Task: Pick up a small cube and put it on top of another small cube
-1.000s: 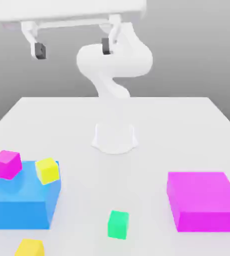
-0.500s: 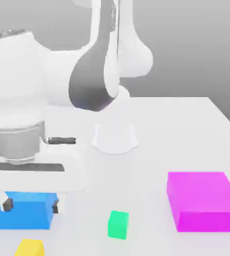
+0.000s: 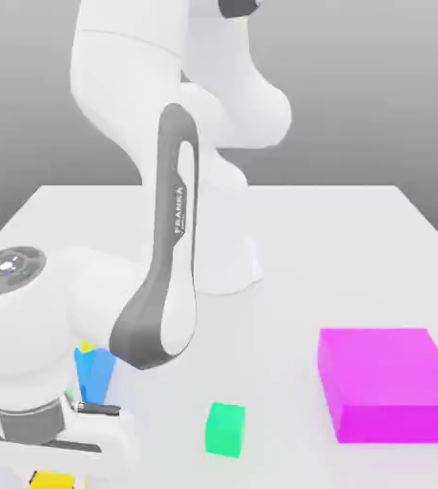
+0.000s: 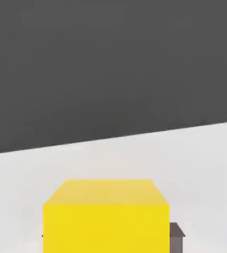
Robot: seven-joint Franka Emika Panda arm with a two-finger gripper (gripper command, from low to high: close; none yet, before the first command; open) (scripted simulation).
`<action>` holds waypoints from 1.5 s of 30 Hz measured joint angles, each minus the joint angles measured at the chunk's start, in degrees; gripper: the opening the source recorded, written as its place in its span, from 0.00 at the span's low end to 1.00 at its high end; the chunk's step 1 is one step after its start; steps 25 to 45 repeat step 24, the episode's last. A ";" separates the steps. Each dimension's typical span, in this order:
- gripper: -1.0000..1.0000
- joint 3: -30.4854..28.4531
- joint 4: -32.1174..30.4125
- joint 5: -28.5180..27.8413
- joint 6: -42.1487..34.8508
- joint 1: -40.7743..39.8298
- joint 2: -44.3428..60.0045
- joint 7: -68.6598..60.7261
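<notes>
A small yellow cube (image 4: 105,215) rests on the white table and fills the near part of the hand view. My gripper (image 4: 108,238) is down around it and closed, and a dark fingertip (image 4: 176,236) shows just beside one of its faces. In the exterior view the same yellow cube (image 3: 55,478) peeks out at the front left corner, under the arm's bulky wrist (image 3: 31,382). A small green cube (image 3: 225,428) lies on the table to the exterior view's right of it. A second small yellow cube (image 3: 87,347) is almost hidden behind the wrist.
A blue block (image 3: 96,374) shows as a sliver behind the wrist. A large magenta block (image 3: 389,382) sits at the front right. The arm's base (image 3: 224,267) stands mid-table. The table's front edge lies close to the yellow cube.
The arm swung down from high above to the front left corner. The hand now sits low over the front yellow cube and hides the blue block and the small magenta cube.
</notes>
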 joint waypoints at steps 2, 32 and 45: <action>0.00 -1.30 -0.78 -1.26 -2.37 1.01 -3.16 0.91; 1.00 6.38 -24.61 -11.57 6.03 14.45 -19.63 -7.48; 1.00 6.38 -24.61 -11.57 6.03 14.45 -19.63 -7.48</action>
